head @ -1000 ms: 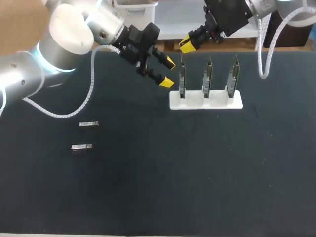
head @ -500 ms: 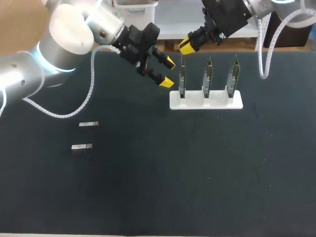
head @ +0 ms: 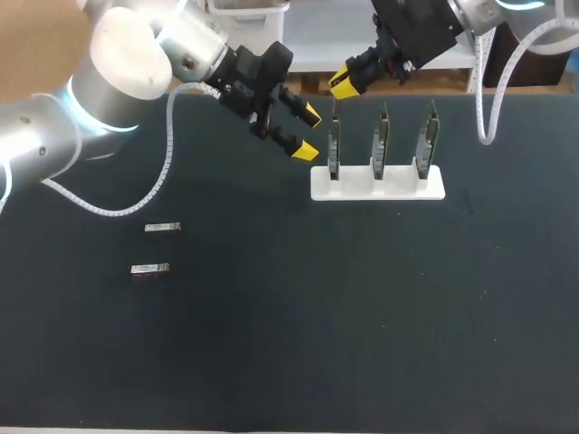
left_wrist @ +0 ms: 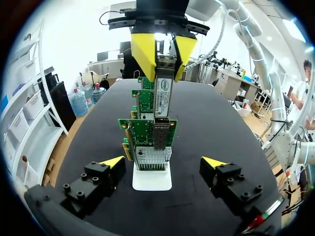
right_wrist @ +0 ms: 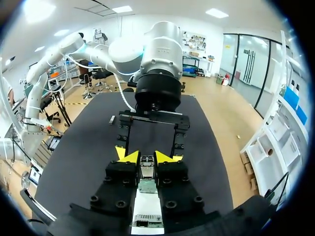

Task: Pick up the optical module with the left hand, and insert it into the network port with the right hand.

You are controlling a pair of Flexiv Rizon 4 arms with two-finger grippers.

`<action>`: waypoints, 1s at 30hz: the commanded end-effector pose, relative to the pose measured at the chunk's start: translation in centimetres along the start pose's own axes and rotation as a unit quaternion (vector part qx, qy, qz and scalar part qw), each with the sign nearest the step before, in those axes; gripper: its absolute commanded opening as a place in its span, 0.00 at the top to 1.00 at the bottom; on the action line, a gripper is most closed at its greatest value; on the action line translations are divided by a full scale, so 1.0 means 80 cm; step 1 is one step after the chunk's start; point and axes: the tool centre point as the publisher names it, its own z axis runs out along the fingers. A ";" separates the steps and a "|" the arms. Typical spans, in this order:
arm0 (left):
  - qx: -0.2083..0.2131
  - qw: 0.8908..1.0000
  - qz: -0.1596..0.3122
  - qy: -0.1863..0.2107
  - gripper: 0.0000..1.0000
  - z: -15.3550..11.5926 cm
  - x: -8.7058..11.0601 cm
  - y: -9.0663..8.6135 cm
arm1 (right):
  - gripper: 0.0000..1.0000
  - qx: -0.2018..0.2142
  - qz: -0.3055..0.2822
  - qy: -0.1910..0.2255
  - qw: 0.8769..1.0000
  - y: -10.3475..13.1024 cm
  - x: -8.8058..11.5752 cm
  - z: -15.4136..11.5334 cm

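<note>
The module, a slim silver bar with a label, hangs upright, clamped in the right fingers above the leftmost card of the white rack. The left fingers are spread wide and hold nothing, just left of the rack. Two spare modules lie on the dark worktop, left.

White-silver left arm, right arm, spiral-wrapped white cables; black screw-studded left pincer and right pincer, yellow-tipped.
</note>
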 end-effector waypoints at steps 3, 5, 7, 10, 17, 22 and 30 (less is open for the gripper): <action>0.002 1.000 0.000 0.001 0.00 0.000 0.000 0.003 | 1.00 0.002 0.002 0.001 1.000 0.004 0.001 0.003; 0.002 1.000 0.000 0.001 0.00 0.000 0.000 0.003 | 1.00 0.003 0.002 0.001 1.000 0.004 0.002 0.003; 0.002 1.000 0.000 0.001 0.00 0.000 0.000 0.003 | 1.00 0.003 0.002 0.003 1.000 0.004 0.003 0.005; 0.002 1.000 0.000 0.001 0.00 0.000 0.000 0.003 | 1.00 0.004 0.003 0.005 1.000 0.003 0.004 0.006; 0.002 1.000 0.000 0.001 0.00 0.000 0.000 0.003 | 1.00 0.006 0.004 0.009 1.000 0.003 0.006 0.008; 0.002 1.000 0.000 0.001 0.00 0.000 0.000 0.003 | 1.00 0.005 0.009 0.012 1.000 0.003 0.010 0.012; 0.002 1.000 0.000 0.001 0.00 0.000 0.000 0.003 | 1.00 0.004 0.016 0.015 1.000 0.004 0.013 0.014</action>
